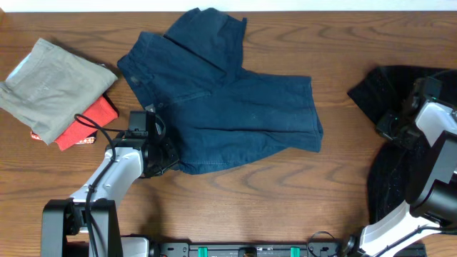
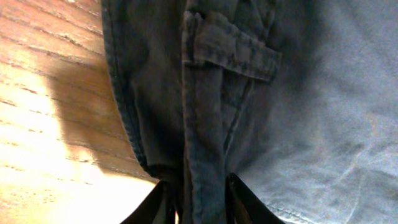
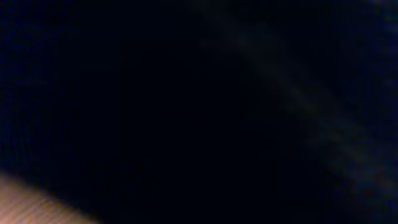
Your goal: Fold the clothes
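Wooden table [image 1: 285, 193] under navy trousers [image 1: 235, 114]; wrist view alone: left gripper [image 2: 199, 208] closing on their seamed fold

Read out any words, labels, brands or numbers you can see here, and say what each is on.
No readable text anywhere.
Red garment: pale marks at its lower edge, too small to read.
Trousers: no print or label showing.
Right wrist view: too dark to show any.
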